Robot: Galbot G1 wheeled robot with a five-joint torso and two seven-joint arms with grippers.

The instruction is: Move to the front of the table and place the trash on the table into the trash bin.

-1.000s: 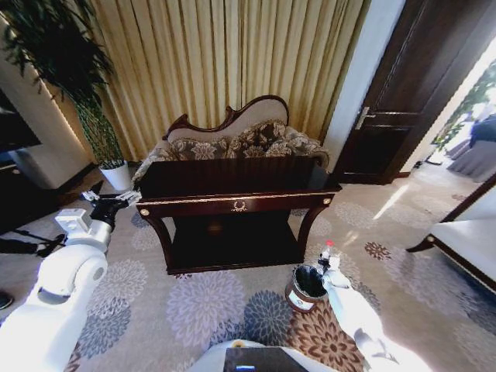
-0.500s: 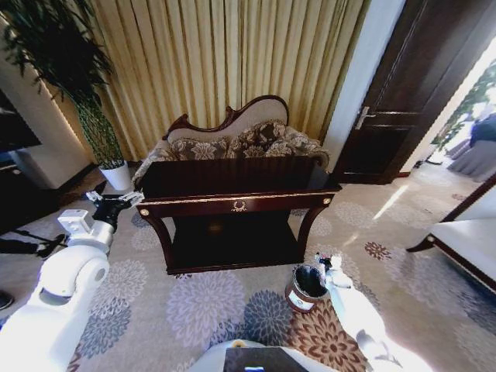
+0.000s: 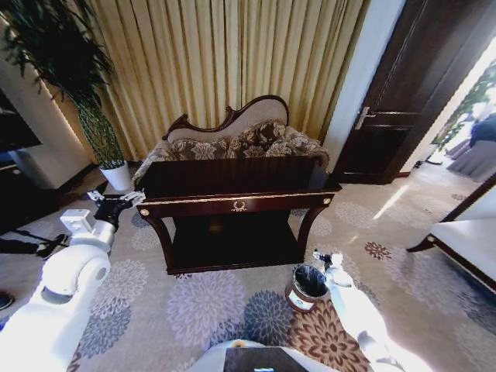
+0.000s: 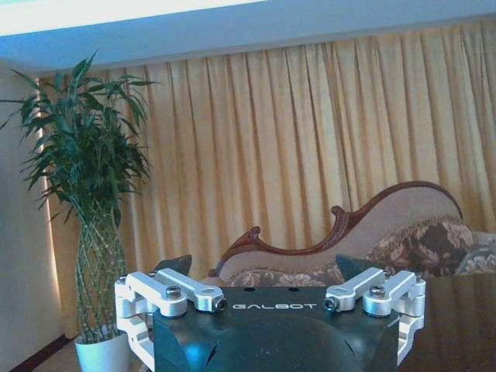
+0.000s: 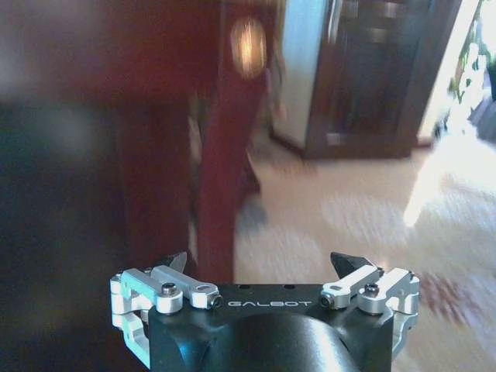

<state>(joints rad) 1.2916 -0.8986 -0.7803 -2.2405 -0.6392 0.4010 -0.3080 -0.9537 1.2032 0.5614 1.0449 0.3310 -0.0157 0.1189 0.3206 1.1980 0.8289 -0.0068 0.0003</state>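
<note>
The right gripper (image 3: pixel 325 258) is held low beside the trash bin (image 3: pixel 307 286), just above its rim, fingers spread wide with nothing between them. The left gripper (image 3: pixel 116 203), likewise spread and empty, is raised at the table's (image 3: pixel 232 203) left end, near the plant pot (image 3: pixel 118 177).

Right wrist view blurs the table (image 5: pixel 139 116) leg

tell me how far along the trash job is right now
Done: the robot faces the table, whose top looks bare. In hand: the right gripper, open and holding nothing, sits at the trash bin rim; what is inside is unclear. The left gripper hangs open by the table's left end. No trash visible to collect.
</note>
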